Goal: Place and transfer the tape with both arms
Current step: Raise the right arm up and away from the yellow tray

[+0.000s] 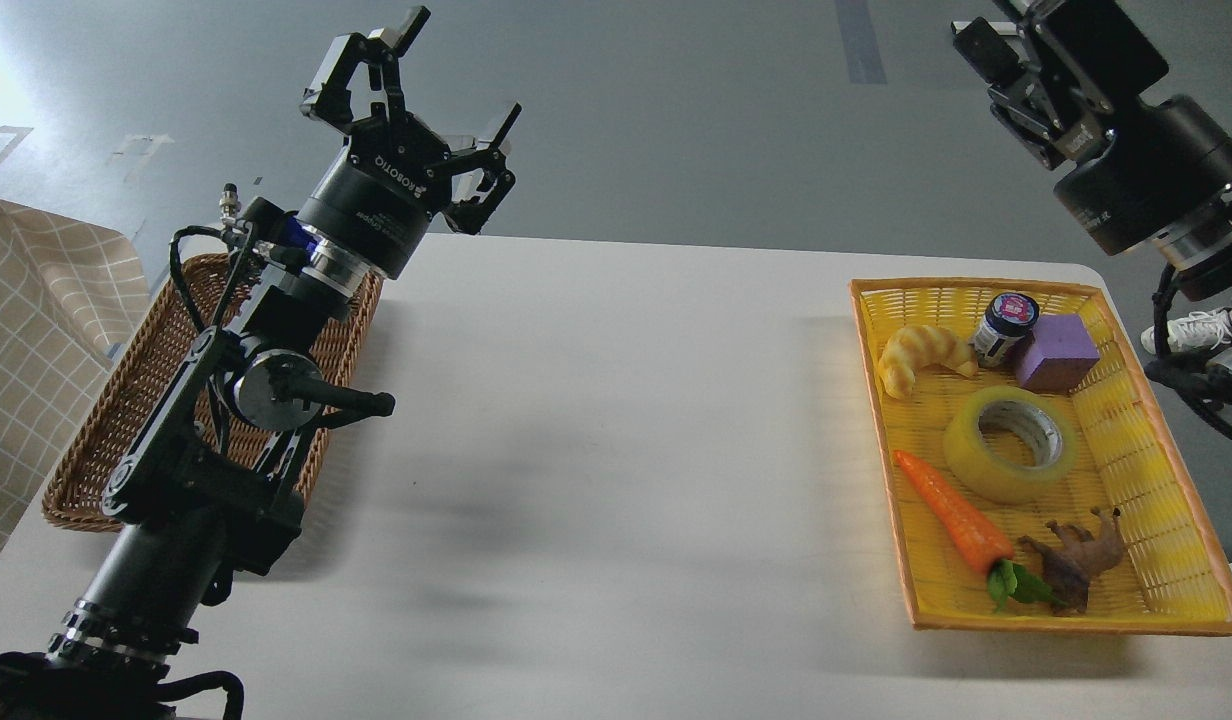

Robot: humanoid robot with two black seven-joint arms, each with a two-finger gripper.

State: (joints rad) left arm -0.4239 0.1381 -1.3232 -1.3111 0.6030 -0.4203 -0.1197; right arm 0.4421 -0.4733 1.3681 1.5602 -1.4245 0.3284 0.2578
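Observation:
The tape (976, 465), a yellow translucent roll with a grey-white core, lies flat in the middle of the yellow tray (976, 286) at the table's right. My left gripper (463, 63) is open and empty, held high over the table's far left edge, far from the tape. My right gripper (1016, 25) is raised at the top right, beyond the tray's far end and well above the tape. Its fingers are spread and one is cut off by the top edge. It holds nothing.
In the tray with the tape are a croissant (916, 355), a small jar (1006, 325), a purple block (1056, 352), a carrot (956, 520) and a brown toy animal (1076, 555). A wicker basket (106, 430) sits at the left under my left arm. A checked cloth (36, 330) hangs further left.

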